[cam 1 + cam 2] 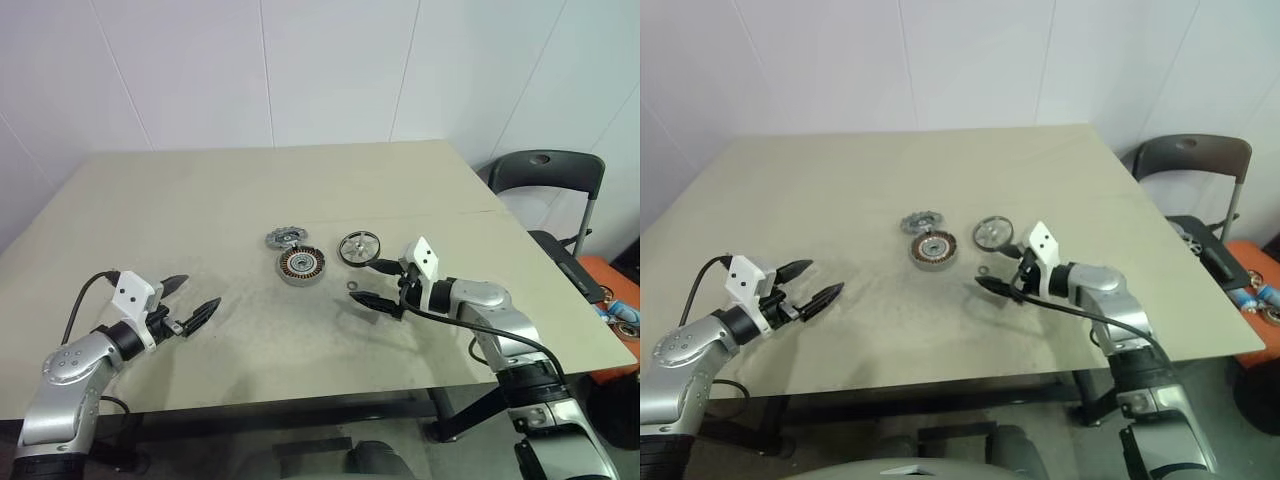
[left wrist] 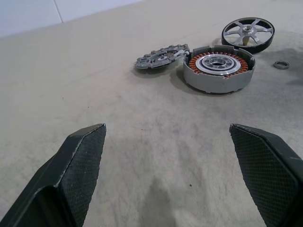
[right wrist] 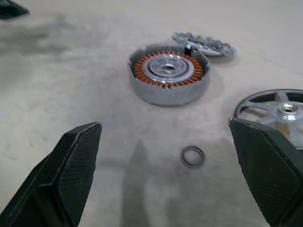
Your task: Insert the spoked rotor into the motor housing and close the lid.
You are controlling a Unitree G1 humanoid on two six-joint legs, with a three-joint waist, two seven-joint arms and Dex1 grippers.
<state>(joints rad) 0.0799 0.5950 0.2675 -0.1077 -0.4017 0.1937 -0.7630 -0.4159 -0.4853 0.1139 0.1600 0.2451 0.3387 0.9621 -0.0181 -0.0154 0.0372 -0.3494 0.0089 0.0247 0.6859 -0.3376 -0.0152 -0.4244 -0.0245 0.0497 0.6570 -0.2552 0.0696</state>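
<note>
1. Head views: the spoked rotor (image 1: pixel 359 247) lies flat on the tabletop (image 1: pixel 200 210), just right of the motor housing (image 1: pixel 301 265). The lid (image 1: pixel 284 237) sits just behind the housing, apparently touching its rim. A small washer ring (image 1: pixel 353 286) lies loose in front of the rotor. The right hand (image 1: pixel 385 283) hovers near the rotor with fingers spread wide and empty. The left hand (image 1: pixel 190 303) is well apart from the parts, also spread and empty.

2. Left wrist view: both fingers (image 2: pixel 78 165) stand wide apart over bare tabletop. The housing (image 2: pixel 218 68) faces up, copper windings exposed, nothing seated in it. The lid (image 2: pixel 161 56) leans on the housing wall, one edge lifted. The rotor (image 2: pixel 248 33) shows a thin dark rim and open spokes.

3. Right wrist view: the fingers (image 3: pixel 71 170) are open, the washer ring (image 3: pixel 192 156) on the tabletop between them, the rotor (image 3: pixel 277 116) off to one side, the housing (image 3: pixel 168 73) ahead.

4. Handling judgement: the rotor looks rigid metal, light, thin and probably slick on the dark rim. Lying flat, it offers little edge; a pinch across the rim, or a finger through a spoke gap against the rim, looks best. Hub shaft likely needs straight alignment with the housing centre. Windings look fragile, so avoid scraping. The loose washer ring could be knocked.
</note>
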